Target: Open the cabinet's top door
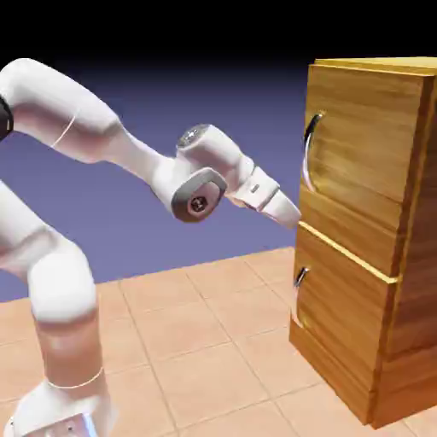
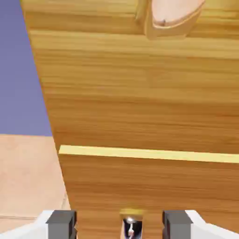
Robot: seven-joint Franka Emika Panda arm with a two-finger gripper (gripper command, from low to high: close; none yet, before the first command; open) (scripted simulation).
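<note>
Two grey fingertips (image 2: 61,223) stand parted as the gripper (image 1: 293,213) points at the cabinet (image 1: 375,247), gripping nothing, just below the top door (image 1: 363,145), whose long silver handle (image 1: 309,149) stays untouched above, door shut.

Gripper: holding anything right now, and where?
Nothing. The gripper is open, fingers apart, facing the cabinet front below the top door handle.

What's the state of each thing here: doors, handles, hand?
Top door: shut, flush with the cabinet.
Top handle: untouched.
Lower panel: shut.
Lower handle: untouched.
Hand: open, empty, near the seam between the panels, below the top handle.
</note>
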